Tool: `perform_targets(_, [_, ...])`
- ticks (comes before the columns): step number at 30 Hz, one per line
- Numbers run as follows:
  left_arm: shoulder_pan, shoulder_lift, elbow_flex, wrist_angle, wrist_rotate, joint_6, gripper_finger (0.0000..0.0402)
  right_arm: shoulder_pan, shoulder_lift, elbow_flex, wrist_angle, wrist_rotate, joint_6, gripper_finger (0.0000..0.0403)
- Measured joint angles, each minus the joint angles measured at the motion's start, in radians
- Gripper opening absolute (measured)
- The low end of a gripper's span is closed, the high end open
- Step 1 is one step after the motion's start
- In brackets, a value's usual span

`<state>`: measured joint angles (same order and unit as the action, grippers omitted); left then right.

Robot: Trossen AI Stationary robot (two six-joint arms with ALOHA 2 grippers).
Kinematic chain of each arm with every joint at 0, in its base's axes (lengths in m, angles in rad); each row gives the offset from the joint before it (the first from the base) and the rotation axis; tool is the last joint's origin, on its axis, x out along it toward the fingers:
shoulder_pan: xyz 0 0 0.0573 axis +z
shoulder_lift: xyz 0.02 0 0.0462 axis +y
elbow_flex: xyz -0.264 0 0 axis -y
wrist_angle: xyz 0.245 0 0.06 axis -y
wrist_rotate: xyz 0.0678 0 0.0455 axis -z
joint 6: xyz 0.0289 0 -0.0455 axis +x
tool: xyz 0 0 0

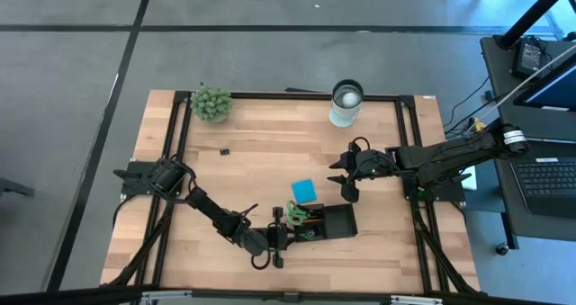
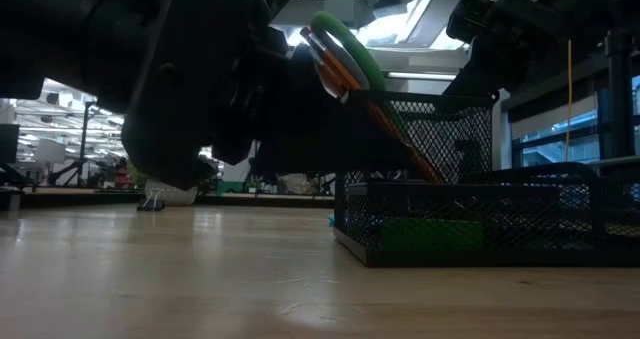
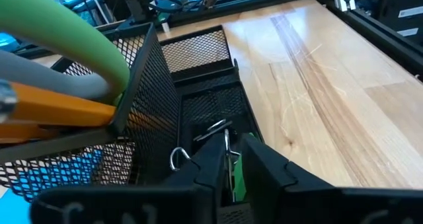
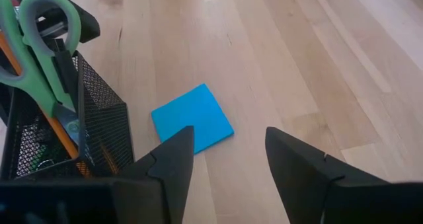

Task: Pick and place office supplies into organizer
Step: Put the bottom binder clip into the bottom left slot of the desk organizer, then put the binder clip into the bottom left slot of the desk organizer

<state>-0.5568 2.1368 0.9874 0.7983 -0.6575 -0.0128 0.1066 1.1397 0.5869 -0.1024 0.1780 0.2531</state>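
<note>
The black mesh organizer [image 1: 335, 222] stands near the table's near edge. Green-handled scissors [image 4: 39, 45] and orange pencils [image 3: 59, 108] lean in its tall compartment, and a green block [image 2: 430, 234] lies in a low one. My left gripper [image 3: 232, 151] is at the organizer's left end [image 1: 277, 242], shut on a small black clip. The blue note pad [image 1: 304, 191] lies flat on the table beyond the organizer. My right gripper [image 4: 228, 145] hovers open just right of the pad [image 1: 346, 186]. Another tiny clip [image 1: 224, 150] lies farther left. My left gripper pinches the black clip between its two fingers; its silver wire handles [image 3: 217, 130] stick out past the fingertips, and the fingers hide its body. The fingers come from the table's left, slanting down, with the clip over the organizer's low compartment [image 3: 205, 105].
A white round cup [image 1: 346, 103] and a fuzzy green plant ball [image 1: 211, 104] stand near the far edge. Black frame rails [image 1: 409, 152] run along the table's sides. Bare wood [image 1: 261, 170] lies left of the pad and right of the organizer.
</note>
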Motion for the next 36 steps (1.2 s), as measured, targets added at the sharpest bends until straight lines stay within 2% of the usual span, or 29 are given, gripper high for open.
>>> perform_targets(11, [-0.025,0.000,0.000,-0.007,-0.008,-0.053,0.0080,0.000,0.000,0.000,0.000,0.000,0.004,0.0189])
perform_targets(24, [-0.086,-0.132,0.000,-0.154,-0.210,-0.023,0.0085,0.000,0.000,0.000,0.000,-0.001,0.004,0.0189])
perform_targets(27, [-0.098,-0.204,0.000,-0.267,-0.272,-0.048,0.0086,0.000,0.000,0.000,0.000,-0.001,0.004,0.0189])
perform_targets(31, [-0.115,-0.315,0.000,-0.531,-0.314,-0.158,0.0083,0.000,0.000,0.000,0.000,-0.002,0.004,0.0189])
perform_targets(36, [-0.121,-0.463,0.000,-0.909,-0.318,-0.554,0.0079,0.000,0.000,0.000,0.000,-0.002,0.004,0.0189])
